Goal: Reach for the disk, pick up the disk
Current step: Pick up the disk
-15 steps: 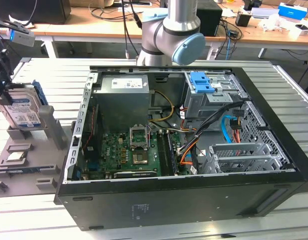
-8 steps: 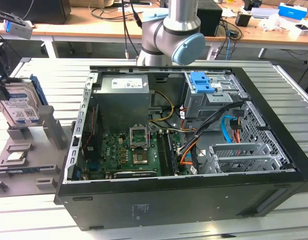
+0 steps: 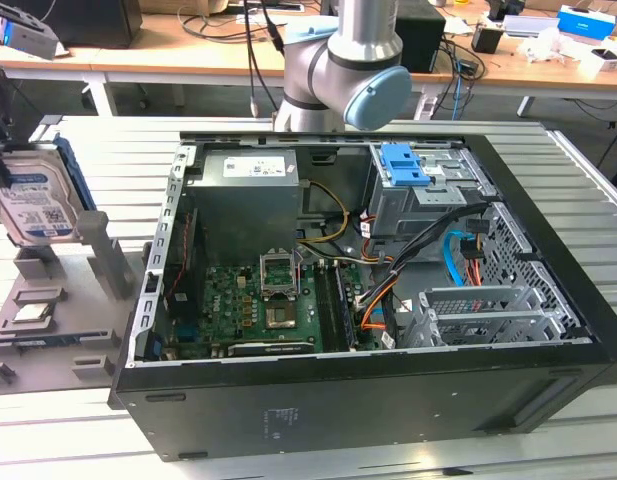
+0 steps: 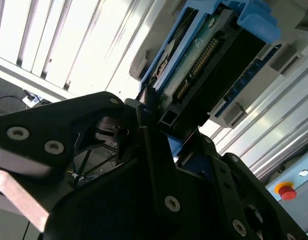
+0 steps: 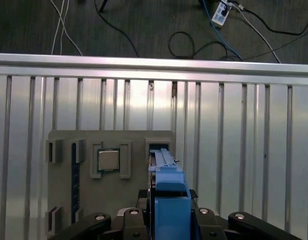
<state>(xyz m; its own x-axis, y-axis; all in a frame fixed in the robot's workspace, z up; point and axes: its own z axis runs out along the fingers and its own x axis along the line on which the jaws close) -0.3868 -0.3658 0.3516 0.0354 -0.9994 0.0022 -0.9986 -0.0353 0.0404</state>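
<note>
The disk is held on edge by the gripper above the grey holder, at the exterior view's left, well apart from the open computer case. Its labelled face is turned towards that camera and its long axis runs roughly upright, leaning a little.

In the first wrist view I am looking straight down the disk's thin edge. One blue side rail runs directly away from the gripper, and the black linkages sit on either side of it. So the disk lies dead ahead of the gripper, inside its span, with the flat faces towards the two sides. I judge that to be the right alignment for a pinch across its thickness.

The gripper has closed on the disk.

A small square chip sits in the neighbouring pocket of the holder, just beside the disk's slot.
</note>
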